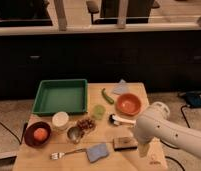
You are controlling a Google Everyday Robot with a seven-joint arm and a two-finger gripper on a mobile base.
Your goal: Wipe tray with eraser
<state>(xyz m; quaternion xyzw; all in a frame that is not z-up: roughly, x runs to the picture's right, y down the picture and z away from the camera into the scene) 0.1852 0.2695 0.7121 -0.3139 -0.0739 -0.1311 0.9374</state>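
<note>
The green tray (61, 96) lies empty at the back left of the wooden table. The eraser (125, 143), a small tan-topped block on a dark base, lies near the front edge, right of centre. My white arm (164, 131) reaches in from the right. The gripper (144, 149) hangs at the arm's end just right of the eraser, low over the table's front right part. It is far from the tray.
A blue-grey sponge (97, 152) and a fork (66, 153) lie left of the eraser. A white-handled brush (121, 119), an orange bowl (128, 104), a green pepper (108, 96), a green cup (98, 111), a metal cup (74, 134), a white cup (60, 120) and a dark bowl with an orange (38, 134) fill the middle.
</note>
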